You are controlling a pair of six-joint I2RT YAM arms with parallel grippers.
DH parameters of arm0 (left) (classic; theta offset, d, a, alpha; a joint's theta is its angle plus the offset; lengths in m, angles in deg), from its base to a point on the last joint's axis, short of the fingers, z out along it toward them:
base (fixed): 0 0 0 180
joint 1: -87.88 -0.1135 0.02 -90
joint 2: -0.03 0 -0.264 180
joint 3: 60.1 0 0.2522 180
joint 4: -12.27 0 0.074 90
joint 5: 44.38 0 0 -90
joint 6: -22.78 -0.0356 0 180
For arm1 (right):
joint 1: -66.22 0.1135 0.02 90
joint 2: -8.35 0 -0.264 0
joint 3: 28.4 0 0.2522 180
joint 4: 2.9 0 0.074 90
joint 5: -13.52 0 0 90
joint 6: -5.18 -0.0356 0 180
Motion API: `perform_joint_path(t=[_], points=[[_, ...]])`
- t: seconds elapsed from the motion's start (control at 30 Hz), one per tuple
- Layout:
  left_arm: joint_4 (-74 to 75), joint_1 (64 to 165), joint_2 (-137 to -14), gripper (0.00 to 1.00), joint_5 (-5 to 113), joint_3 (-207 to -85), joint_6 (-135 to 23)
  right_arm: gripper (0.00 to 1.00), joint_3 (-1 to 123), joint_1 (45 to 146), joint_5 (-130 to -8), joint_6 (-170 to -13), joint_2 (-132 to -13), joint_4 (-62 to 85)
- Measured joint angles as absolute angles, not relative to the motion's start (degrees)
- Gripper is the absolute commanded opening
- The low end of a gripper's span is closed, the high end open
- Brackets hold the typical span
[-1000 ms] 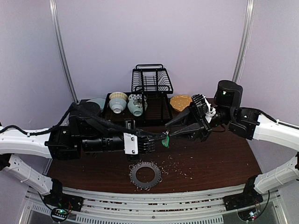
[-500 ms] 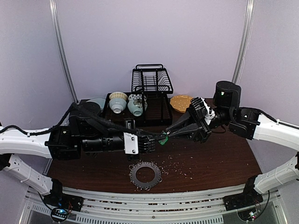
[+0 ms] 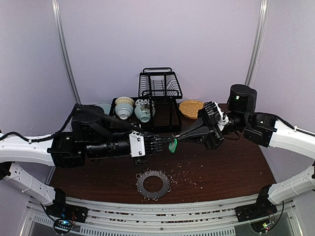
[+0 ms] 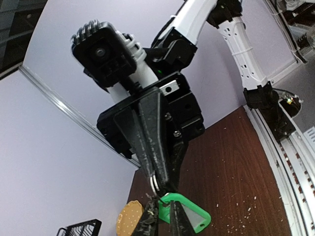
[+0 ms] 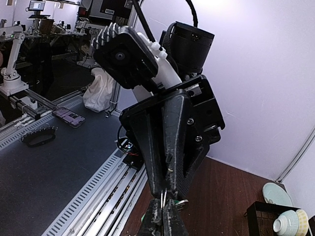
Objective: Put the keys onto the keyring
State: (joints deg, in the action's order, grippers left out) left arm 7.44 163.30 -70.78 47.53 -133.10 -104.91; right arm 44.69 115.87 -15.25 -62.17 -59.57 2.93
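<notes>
**Handover pinch above mid-table**

Both arms meet nose to nose in the air over the middle of the table (image 3: 236, 162). My left gripper (image 3: 165, 144) is opening around the plastic head of the green key (image 3: 173, 146). My right gripper (image 3: 179, 138) has its fingers pressed together at the silvery metal just above that head, though I cannot tell whether they truly hold it. The keyring (image 3: 153, 184) lies flat below, close to the near edge, among crumbs (image 3: 186, 173). I judge one hand must own the key firmly before the other lets go, then lower it to a wire loop on the rim. Room is generous toward the near edge and right side. The dish rack (image 3: 160, 88) and bowls (image 3: 124, 108) crowd the far edge.
</notes>
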Motion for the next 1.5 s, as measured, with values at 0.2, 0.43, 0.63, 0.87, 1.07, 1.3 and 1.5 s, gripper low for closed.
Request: perform_joint_path(t=[0.2,0.43,0.63,0.87,1.07,1.3,1.5], points=[[6.87,160.66,-71.19,0.25,47.36,-133.58,-98.83,0.00,46.42,115.87,-17.89,-59.18,-59.40,7.48],[3.35,158.06,-74.32,0.33,49.44,-137.34,-94.48,0.00,47.82,115.92,-19.05,-56.84,-59.33,10.39],[2.48,158.06,-74.34,0.31,53.61,-137.34,-93.63,0.00,47.82,116.03,-21.30,-55.53,-59.09,12.20],[1.54,155.96,-72.57,0.44,59.21,-137.01,-93.63,0.00,47.82,116.11,-24.51,-54.65,-57.96,12.92],[1.87,155.04,-72.09,0.35,59.12,-136.03,-92.78,0.00,47.60,116.11,-26.87,-54.76,-56.97,12.40],[4.29,155.04,-74.36,0.25,59.38,-136.01,-89.13,0.00,47.21,116.11,-28.03,-55.37,-56.69,11.11],[5.01,155.04,-74.38,0.29,59.36,-136.40,-88.54,0.00,47.21,116.11,-28.95,-54.70,-56.69,11.83]])
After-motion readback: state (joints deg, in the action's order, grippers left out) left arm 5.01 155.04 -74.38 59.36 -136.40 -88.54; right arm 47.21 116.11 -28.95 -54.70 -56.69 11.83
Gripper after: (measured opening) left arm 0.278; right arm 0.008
